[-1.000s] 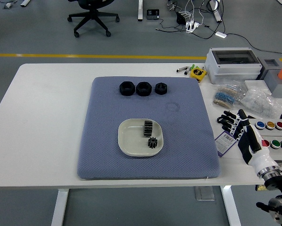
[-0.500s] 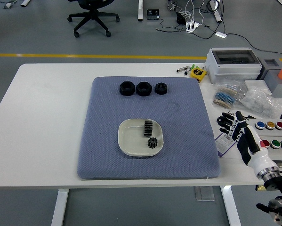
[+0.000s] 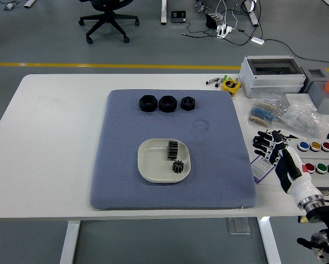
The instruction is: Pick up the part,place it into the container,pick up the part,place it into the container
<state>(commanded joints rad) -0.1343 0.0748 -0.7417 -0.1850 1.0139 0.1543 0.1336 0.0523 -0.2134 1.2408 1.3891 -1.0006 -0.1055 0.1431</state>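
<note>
A lab or workshop floor — grey concrete with a yellow line (image 3: 126,65), office chair (image 3: 106,19) and cables (image 3: 230,25) far beyond the right hand (image 3: 277,157); just past it, grey enclosure (image 3: 272,75) and bagged components (image 3: 266,111).

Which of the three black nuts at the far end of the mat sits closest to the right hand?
The rightmost nut, also the smallest of the row; the right hand rests off the mat's right edge.
</note>
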